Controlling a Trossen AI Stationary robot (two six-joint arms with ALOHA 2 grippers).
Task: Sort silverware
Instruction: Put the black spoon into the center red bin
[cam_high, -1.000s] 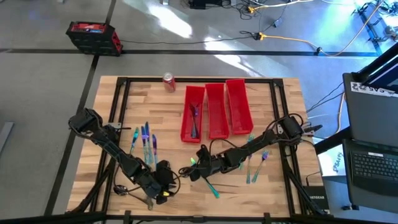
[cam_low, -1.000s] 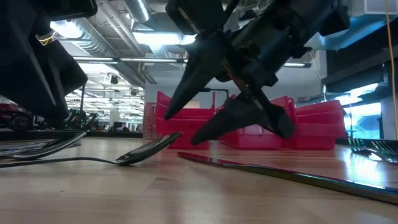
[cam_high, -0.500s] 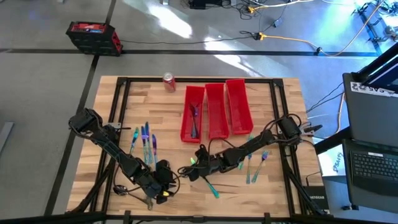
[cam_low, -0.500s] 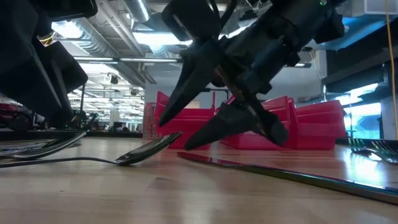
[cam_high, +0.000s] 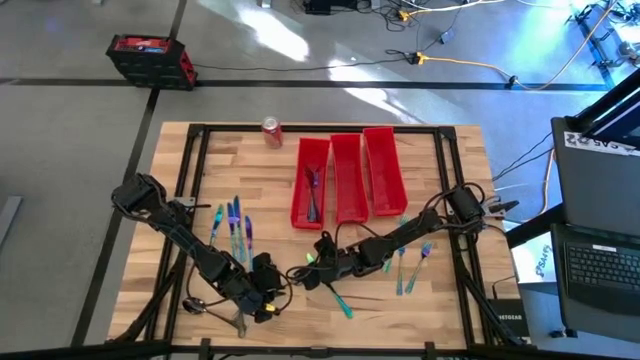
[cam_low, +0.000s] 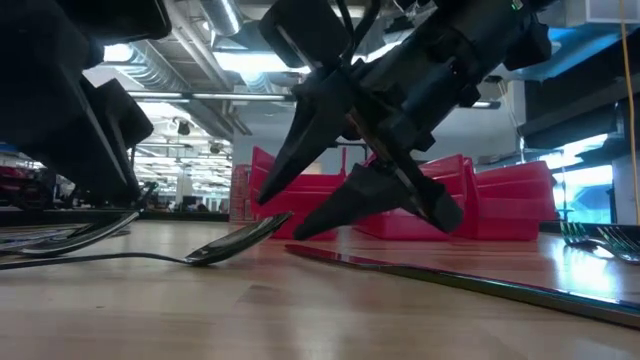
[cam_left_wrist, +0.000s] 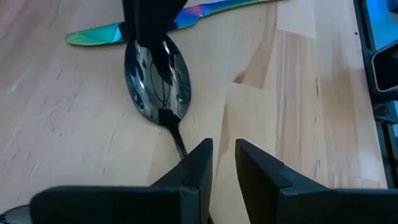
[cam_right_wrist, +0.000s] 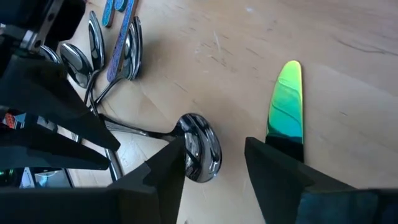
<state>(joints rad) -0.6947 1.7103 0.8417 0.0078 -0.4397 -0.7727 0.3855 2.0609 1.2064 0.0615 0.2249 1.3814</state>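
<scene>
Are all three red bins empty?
No. The left red bin holds a few utensils; the middle bin and right bin look empty from above.

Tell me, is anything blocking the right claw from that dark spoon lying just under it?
Nothing visible does. The right gripper hangs with its fingers apart just above the spoon, with only open air between gripper and spoon. An iridescent knife lies beside one finger, off to the side.

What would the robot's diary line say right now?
right gripper: jaws open over spoon bowl | left gripper: at spoon handle | teal knife: lying beside spoon
</scene>
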